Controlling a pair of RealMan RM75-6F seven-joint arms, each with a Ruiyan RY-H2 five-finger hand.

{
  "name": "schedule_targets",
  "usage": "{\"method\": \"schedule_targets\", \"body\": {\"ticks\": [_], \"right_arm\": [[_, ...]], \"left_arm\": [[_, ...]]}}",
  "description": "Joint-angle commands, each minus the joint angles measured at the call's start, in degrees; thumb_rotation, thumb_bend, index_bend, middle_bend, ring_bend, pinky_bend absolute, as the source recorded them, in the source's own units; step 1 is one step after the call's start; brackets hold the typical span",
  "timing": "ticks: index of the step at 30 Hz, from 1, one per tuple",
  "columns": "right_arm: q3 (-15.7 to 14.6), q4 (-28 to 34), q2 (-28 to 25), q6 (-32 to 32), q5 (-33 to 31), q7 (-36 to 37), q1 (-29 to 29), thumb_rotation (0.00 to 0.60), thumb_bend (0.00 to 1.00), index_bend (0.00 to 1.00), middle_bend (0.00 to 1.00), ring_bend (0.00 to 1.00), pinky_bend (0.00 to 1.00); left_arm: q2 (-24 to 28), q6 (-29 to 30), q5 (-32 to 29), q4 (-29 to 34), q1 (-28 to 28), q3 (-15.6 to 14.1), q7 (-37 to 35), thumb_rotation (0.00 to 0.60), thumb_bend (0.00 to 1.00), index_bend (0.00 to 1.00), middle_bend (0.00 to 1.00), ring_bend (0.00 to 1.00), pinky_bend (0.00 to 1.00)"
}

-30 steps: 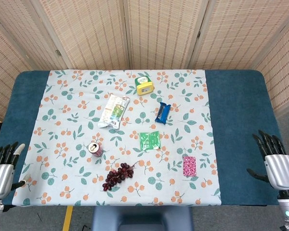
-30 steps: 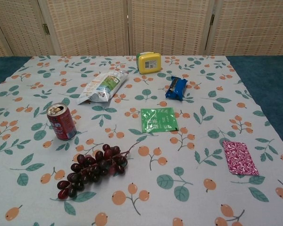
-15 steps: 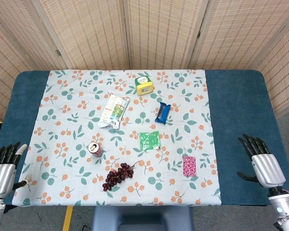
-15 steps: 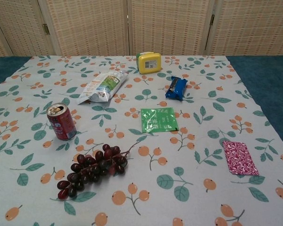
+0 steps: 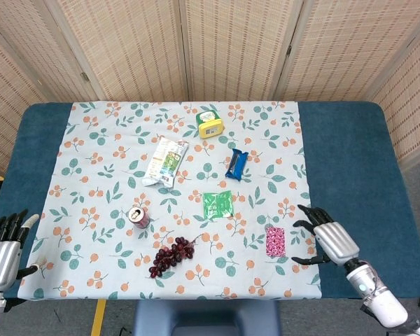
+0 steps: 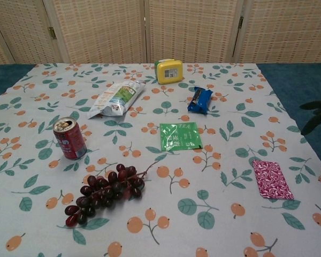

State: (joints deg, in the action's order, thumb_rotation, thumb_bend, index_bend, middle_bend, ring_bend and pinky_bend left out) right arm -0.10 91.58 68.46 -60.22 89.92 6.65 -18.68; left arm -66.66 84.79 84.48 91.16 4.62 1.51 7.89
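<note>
Moving in from the right edge of the head view, the right hand (image 5: 330, 239) now hovers over the lower right of the floral cloth (image 5: 98, 150), fingers spread and grasping nothing; its dark fingertips (image 6: 316, 105) have entered the right edge of the chest view. Nearest to it is the pink patterned packet (image 5: 274, 241), lying flat just left of the hand, apart from it. The left hand (image 5: 3, 250) has sunk slightly at the lower left corner of the head view, released, fingers apart, off the blue counter (image 5: 350, 147).

Across the cloth lie a green tea sachet (image 5: 218, 204) at centre, dark grapes (image 5: 170, 256) lower left of it, an opened red can (image 5: 138, 216) upright, a white snack bag (image 5: 166, 161), a blue wrapped bar (image 5: 236, 164) and a yellow box (image 5: 210, 123) near the top.
</note>
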Motion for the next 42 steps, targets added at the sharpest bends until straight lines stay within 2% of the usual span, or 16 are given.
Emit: {"method": "schedule_targets", "body": {"ticks": [1, 9, 25, 42], "right_arm": [[-0.6, -1.5, 2.2, 2.9, -0.6, -0.5, -1.6, 0.285, 0.15, 0.27, 0.01, 0.0, 0.0], [-1.5, -4.3, 6.4, 5.9, -2.1, -2.0, -3.3, 0.283, 0.15, 0.27, 0.02, 0.0, 0.0], [-2.0, -8.3, 12.0, 6.6, -3.2, -2.7, -5.0, 0.281, 0.15, 0.29, 0.02, 0.0, 0.0], [-3.4, -10.2, 12.7, 6.1, -5.0, -3.8, -4.4, 0.279, 0.15, 0.3, 0.03, 0.0, 0.0]], "left_arm": [[0.0, 0.1, 0.1, -0.2, -0.1, -0.1, -0.2, 0.6, 0.27, 0.17, 0.07, 0.06, 0.0], [0.0, 0.4, 0.5, -0.8, -0.4, -0.2, -1.4, 0.6, 0.27, 0.18, 0.07, 0.06, 0.0], [-0.3, 0.7, 1.0, -2.2, -0.6, -0.3, -3.1, 0.6, 0.27, 0.19, 0.07, 0.07, 0.0], [-0.9, 0.6, 0.9, -3.3, -0.7, -0.2, -3.2, 0.6, 0.27, 0.23, 0.07, 0.07, 0.0]]}}
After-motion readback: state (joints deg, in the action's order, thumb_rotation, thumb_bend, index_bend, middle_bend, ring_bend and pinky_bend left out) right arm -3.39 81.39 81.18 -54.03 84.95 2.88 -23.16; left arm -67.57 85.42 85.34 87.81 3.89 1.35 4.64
